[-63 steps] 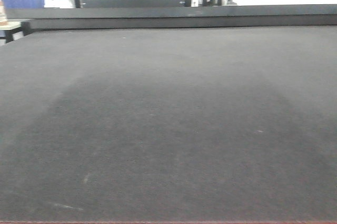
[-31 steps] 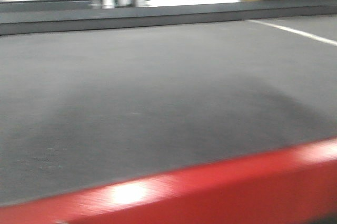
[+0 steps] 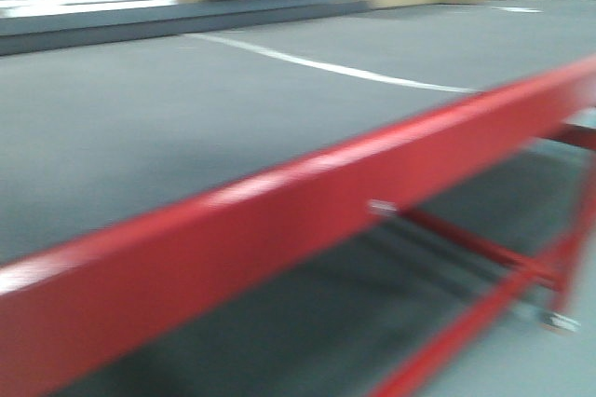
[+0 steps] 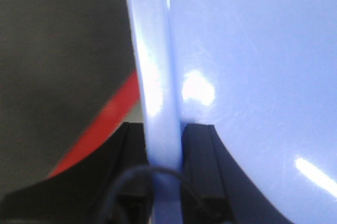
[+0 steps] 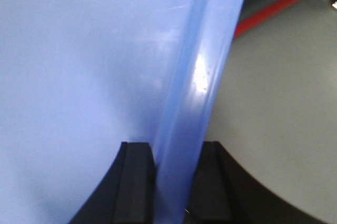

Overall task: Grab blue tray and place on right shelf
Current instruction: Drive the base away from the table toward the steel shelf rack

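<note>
left gripper (image 4: 164,176) and right gripper (image 5: 172,182) each clenched on rim of glossy light-blue shallow plastic tray (image 4: 253,66); blurred red-framed table with dark grey top (image 3: 279,220) in front view

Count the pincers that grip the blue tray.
2. The left pincer clamps the tray at its rim; the right pincer does the same.

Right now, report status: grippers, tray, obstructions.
Left gripper shut on blue tray rim. Right gripper likewise. Red table frame ahead; right shelf not in view.
</note>
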